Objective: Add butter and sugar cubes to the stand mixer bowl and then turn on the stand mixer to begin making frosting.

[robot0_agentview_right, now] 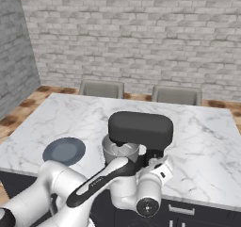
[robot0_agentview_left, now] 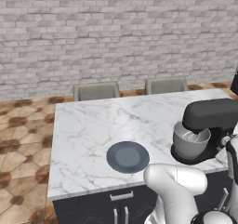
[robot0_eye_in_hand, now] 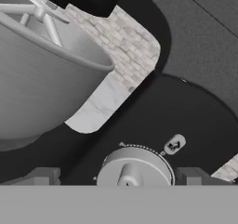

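Note:
The black stand mixer [robot0_agentview_left: 211, 114] [robot0_agentview_right: 141, 127] stands at the counter's near right, its grey metal bowl [robot0_agentview_left: 190, 141] [robot0_agentview_right: 121, 150] under the head. In the hand view the bowl [robot0_eye_in_hand: 42, 79] is at upper left with the wire whisk [robot0_eye_in_hand: 39, 11] above it; what is inside the bowl is hidden. The silver side knob [robot0_eye_in_hand: 135, 169] sits on the mixer's black body [robot0_eye_in_hand: 153, 121]. My gripper [robot0_eye_in_hand: 118, 177] is open, one fingertip on each side of the knob, the right one closer. The butter and sugar cubes are out of view.
A flat dark grey plate [robot0_agentview_left: 128, 156] [robot0_agentview_right: 64, 151] lies bare on the marble counter [robot0_agentview_left: 93, 125], left of the mixer. Two grey chairs [robot0_agentview_left: 96, 91] stand behind the counter's far edge. My white arm [robot0_agentview_right: 94, 183] reaches across in front of the mixer.

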